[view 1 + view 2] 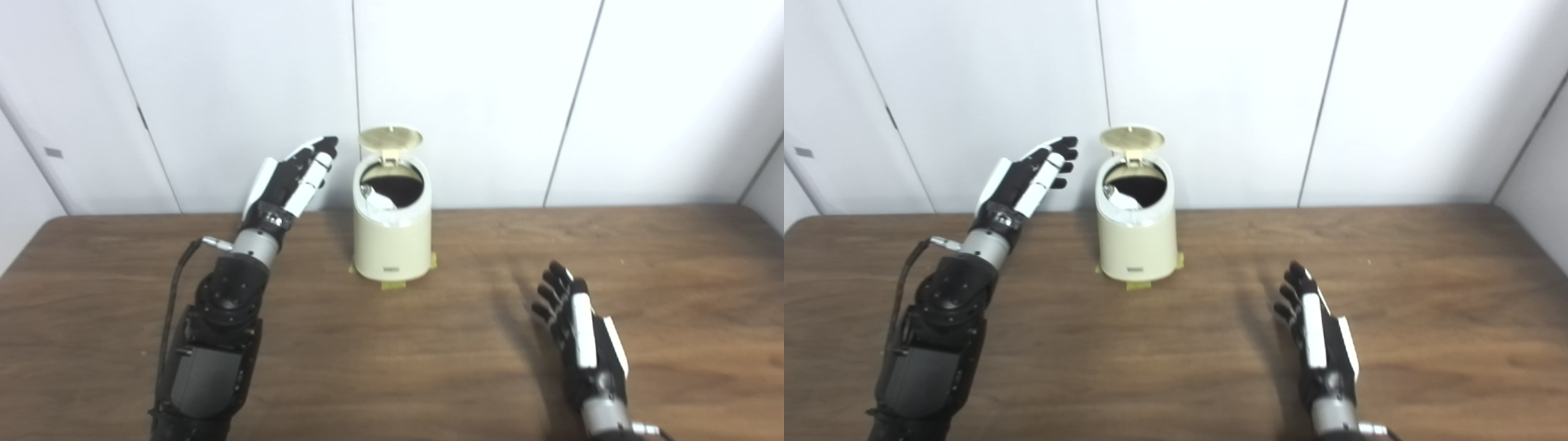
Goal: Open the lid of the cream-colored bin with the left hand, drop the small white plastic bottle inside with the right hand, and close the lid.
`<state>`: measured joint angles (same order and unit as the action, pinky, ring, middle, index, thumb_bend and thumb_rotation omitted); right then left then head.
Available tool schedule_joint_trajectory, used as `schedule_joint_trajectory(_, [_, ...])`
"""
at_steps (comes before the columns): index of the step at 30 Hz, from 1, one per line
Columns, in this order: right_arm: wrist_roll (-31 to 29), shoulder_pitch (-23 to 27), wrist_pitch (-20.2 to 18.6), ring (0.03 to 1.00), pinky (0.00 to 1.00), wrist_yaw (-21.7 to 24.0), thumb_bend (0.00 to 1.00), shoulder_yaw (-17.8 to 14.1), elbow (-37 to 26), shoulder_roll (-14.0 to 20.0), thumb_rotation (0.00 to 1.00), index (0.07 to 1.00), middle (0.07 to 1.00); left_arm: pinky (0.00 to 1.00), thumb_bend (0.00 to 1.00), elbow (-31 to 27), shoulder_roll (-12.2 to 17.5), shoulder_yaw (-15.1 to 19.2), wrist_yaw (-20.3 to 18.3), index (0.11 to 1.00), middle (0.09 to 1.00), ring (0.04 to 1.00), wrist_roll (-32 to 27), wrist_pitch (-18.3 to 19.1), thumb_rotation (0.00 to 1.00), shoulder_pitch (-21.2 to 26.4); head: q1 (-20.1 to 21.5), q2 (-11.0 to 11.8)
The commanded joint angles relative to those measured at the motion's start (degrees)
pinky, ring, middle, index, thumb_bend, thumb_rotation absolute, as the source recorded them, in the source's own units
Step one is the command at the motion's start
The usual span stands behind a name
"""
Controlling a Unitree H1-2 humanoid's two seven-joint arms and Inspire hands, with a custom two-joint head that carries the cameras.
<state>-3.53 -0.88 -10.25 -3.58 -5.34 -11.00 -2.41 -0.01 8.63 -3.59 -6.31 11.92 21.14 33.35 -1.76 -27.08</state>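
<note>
Round lid (391,138) of cream-coloured plastic bin (392,242) stands upright at table's far edge; left hand (294,177), fingers apart, empty, just beside it, nearer. Right hand (576,324) spread, empty.

The cream-colored cylindrical plastic bin (392,236) stands on the brown wooden surface (429,355), toward its far edge and left of centre, just before the white panelled wall (478,92). Its round lid (391,138) stands tipped up behind the opening. Inside lies a small white plastic bottle (376,201), against the left inner side. The left hand (293,177) is raised just left of the bin, apart from it. The right hand (576,321) is nearer, right of the bin and well apart.
</note>
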Motion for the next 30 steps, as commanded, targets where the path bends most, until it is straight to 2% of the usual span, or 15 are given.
schedule_joint_trajectory(1, [-0.9,1.9,3.5,0.895,0.83,0.9,0.52,-0.3,-0.5,0.9,0.99,0.916,0.913,0.84,0.51,0.7,0.4,0.4,1.0,0.907,0.882,0.873,-0.1,-2.8,0.92,4.2,0.0,0.0])
schedule_joint_trajectory(8, [-0.8,1.9,3.8,0.86,0.78,1.8,0.52,0.6,-0.1,2.1,0.98,0.905,0.895,0.84,0.51,5.6,0.5,0.1,1.4,0.905,0.894,0.885,0.4,-4.4,0.92,8.0,-0.3,0.6])
schedule_joint_trajectory(17, [1.4,1.4,3.2,0.838,0.76,2.1,0.55,2.3,-0.6,3.7,0.94,0.887,0.871,0.84,0.46,12.8,1.4,-2.6,1.3,0.895,0.894,0.892,2.5,-8.7,0.96,13.7,-0.1,1.0])
schedule_joint_trajectory(21, [1.0,1.5,1.5,0.828,0.74,2.0,0.56,2.3,-0.8,3.6,0.92,0.893,0.86,0.82,0.46,15.3,1.7,-4.2,1.8,0.898,0.89,0.881,4.5,-9.0,0.96,15.6,0.1,1.1])
schedule_joint_trajectory(25, [1.0,1.7,1.1,0.827,0.71,2.2,0.54,2.5,-0.6,3.9,0.93,0.91,0.862,0.88,0.46,16.6,2.0,-5.6,2.0,0.919,0.918,0.92,6.8,-8.9,0.94,16.8,0.3,1.1])
schedule_joint_trajectory(27, [0.9,1.8,1.0,0.822,0.7,2.3,0.55,2.4,-0.4,3.9,0.92,0.917,0.862,0.9,0.48,16.9,2.5,-6.9,1.8,0.924,0.94,0.943,8.7,-8.6,0.96,17.2,0.3,1.0])
schedule_joint_trajectory(30, [0.6,1.9,0.6,0.825,0.69,2.3,0.55,2.4,-0.5,3.9,0.93,0.926,0.867,0.85,0.5,16.8,3.5,-9.3,2.1,0.913,0.927,0.919,12.4,-8.4,0.97,17.6,0.5,0.8])
